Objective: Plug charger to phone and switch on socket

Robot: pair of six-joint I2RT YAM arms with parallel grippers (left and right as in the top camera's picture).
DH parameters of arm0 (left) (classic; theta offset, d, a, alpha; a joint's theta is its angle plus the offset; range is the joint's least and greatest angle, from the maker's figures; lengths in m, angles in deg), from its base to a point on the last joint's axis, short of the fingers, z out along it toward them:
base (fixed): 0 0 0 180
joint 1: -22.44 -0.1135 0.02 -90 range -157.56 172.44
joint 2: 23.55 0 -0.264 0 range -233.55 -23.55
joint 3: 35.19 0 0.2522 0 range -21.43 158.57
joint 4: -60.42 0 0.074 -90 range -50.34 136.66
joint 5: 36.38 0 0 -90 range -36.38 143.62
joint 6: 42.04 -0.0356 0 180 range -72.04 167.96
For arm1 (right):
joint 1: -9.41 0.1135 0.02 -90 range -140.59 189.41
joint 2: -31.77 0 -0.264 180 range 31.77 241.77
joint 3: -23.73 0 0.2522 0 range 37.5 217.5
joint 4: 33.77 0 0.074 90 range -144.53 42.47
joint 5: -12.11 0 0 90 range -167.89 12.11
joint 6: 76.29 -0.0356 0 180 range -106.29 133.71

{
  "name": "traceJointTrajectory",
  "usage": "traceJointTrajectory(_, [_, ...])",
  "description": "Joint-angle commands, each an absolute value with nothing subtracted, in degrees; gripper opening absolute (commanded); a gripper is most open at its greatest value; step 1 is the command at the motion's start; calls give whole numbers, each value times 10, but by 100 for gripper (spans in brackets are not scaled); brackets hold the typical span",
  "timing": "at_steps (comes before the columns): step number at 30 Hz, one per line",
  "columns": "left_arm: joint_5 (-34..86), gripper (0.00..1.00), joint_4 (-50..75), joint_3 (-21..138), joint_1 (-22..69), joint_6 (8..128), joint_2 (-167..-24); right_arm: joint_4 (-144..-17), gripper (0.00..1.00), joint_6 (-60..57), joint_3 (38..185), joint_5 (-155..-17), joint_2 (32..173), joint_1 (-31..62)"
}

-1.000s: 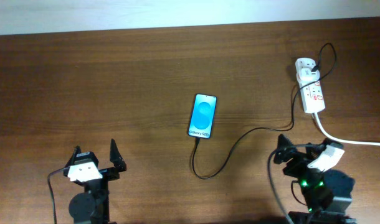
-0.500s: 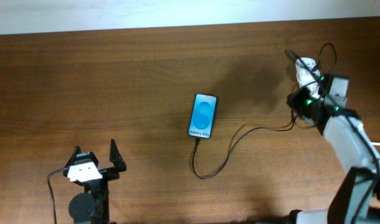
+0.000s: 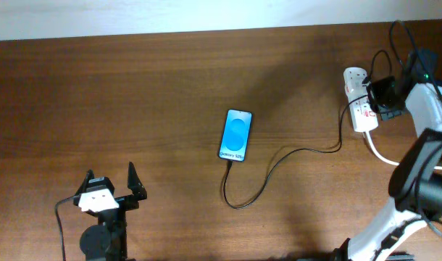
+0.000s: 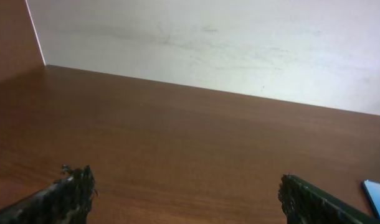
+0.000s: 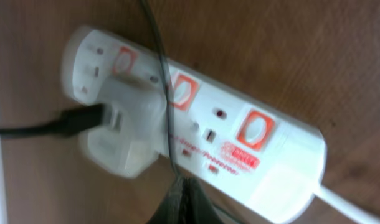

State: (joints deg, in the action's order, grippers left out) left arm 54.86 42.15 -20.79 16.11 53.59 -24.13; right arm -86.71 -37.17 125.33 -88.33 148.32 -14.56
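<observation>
Brown table (image 3: 119, 87), charger (image 5: 168, 106) across socket (image 5: 296, 158).

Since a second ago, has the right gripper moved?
Yes. The right gripper went from near the robot's base, toward the far edge, up to the socket, which stayed put.

Brown wooden table (image 3: 119, 94) against a plain pale wall (image 4: 215, 43)

Dark brown wooden table (image 3: 134, 87) against a plain white wall (image 4: 240, 43)
</observation>
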Motion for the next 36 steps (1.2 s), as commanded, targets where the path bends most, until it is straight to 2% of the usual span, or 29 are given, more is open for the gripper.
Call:
traceJointTrajectory(1, [542, 99, 419, -209, 164, 541, -239, -903, 4, -372, 1336, -877, 1551, -147])
traceJointTrajectory(20, [542, 99, 419, -209, 164, 541, -239, -852, 4, -413, 1337, -877, 1562, -146])
traceJointTrajectory(26, [542, 99, 419, -209, 164, 541, -239, -850, 4, -389, 1337, -887, 1635, -135])
traceJointTrajectory(36, [542, 99, 419, -209, 164, 541, -239, -902, 4, -373, 1365, -914, 1568, -161])
